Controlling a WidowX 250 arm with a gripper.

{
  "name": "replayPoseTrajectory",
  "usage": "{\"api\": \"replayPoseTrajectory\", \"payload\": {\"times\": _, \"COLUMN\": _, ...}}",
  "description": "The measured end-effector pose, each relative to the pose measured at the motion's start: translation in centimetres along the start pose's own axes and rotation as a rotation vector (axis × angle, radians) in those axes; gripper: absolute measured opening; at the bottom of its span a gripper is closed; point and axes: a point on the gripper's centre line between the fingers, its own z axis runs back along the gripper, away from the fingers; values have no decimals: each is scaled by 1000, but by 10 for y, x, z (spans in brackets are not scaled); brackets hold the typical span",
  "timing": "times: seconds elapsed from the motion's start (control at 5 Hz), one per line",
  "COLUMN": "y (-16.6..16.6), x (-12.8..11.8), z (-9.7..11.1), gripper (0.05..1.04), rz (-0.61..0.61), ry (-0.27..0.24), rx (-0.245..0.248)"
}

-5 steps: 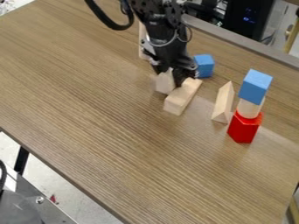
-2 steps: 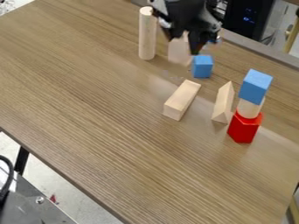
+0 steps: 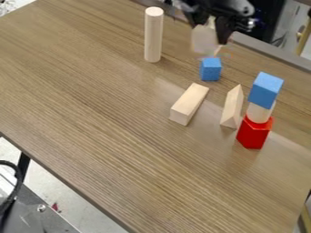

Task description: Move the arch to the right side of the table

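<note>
From left to right, we locate the dowel (image 3: pixel 153 36) upright near the table's (image 3: pixel 109 150) far edge. The block (image 3: pixel 189 104) lies farther in from that edge. At the far edge, we see the gripper (image 3: pixel 211 31) with its jaws closed on the arch (image 3: pixel 204 40), its outline blurred. The small cube (image 3: pixel 211 69) sits nearby. The wedge (image 3: pixel 232 108) is beside the stack: red base (image 3: pixel 253 133), cylinder (image 3: pixel 258 113), top cube (image 3: pixel 265 90).
</note>
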Motion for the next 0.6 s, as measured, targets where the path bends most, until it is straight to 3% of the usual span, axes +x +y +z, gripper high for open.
{"api": "replayPoseTrajectory", "payload": {"times": 0.4, "y": -43, "x": 4, "z": 8, "gripper": 544, "rz": -79, "ry": -7, "rx": -80}}
{"api": "replayPoseTrajectory", "payload": {"times": 0.6, "y": -61, "x": 2, "z": 1, "gripper": 544, "rz": -108, "ry": 15, "rx": -104}}
